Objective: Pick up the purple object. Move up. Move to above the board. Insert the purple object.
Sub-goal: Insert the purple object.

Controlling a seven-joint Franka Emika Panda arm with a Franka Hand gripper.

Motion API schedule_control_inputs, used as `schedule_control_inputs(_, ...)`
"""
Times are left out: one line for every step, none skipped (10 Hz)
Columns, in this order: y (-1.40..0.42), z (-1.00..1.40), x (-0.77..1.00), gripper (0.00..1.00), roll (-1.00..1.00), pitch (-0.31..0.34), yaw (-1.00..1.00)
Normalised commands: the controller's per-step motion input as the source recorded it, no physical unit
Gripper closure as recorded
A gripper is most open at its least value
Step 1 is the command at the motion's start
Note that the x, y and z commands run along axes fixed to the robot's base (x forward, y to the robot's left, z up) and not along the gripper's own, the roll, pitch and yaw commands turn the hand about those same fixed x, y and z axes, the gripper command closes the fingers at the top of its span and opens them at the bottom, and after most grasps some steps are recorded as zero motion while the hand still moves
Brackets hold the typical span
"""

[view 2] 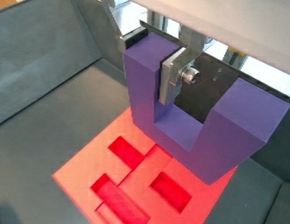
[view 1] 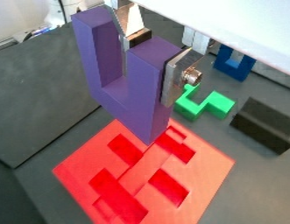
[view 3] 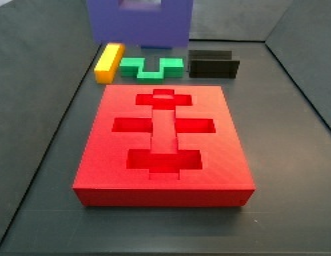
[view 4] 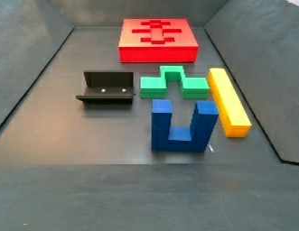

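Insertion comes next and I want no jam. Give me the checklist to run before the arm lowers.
1. Grip: gripper shut on one prong of the purple object: ok.
2. Purple object off the floor, base downward: ok.
3. Board beneath it in both wrist views: ok.
4. Base lined up with a cutout: cannot tell.
5. Cutouts free of other pieces in a side view: ok.
6. Green piece and fixture apart from the board: ok.

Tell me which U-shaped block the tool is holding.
The purple object, clamped in the tool above the board. The blue U-shaped block rests on the floor.
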Motion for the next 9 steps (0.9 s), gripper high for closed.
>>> schedule_control_inputs(-0.28,-0.51,-0.03,1.0,0.0,-0.174,0.49)
schedule_control_inputs(-0.35,-0.47,-0.15,1.0,0.0,-0.289,0.44)
schedule_control_inputs(-0.38,-0.49,-0.18,1.0,-0.02,-0.337,0.39)
schedule_control_inputs(-0.44,-0.45,-0.07,1.0,0.0,-0.286,0.32)
schedule_control_inputs(-0.51,-0.45,-0.04,1.0,0.09,-0.21,0.23)
schedule_control_inputs(-0.48,-0.45,0.0,1.0,0.1,-0.179,0.23)
schedule_control_inputs(-0.44,-0.4,0.1,1.0,0.16,-0.073,0.21)
schedule_control_inputs(-0.36,-0.3,0.33,1.0,0.28,0.086,0.08)
schedule_control_inputs(-0.25,-0.15,0.56,1.0,0.38,0.286,0.0)
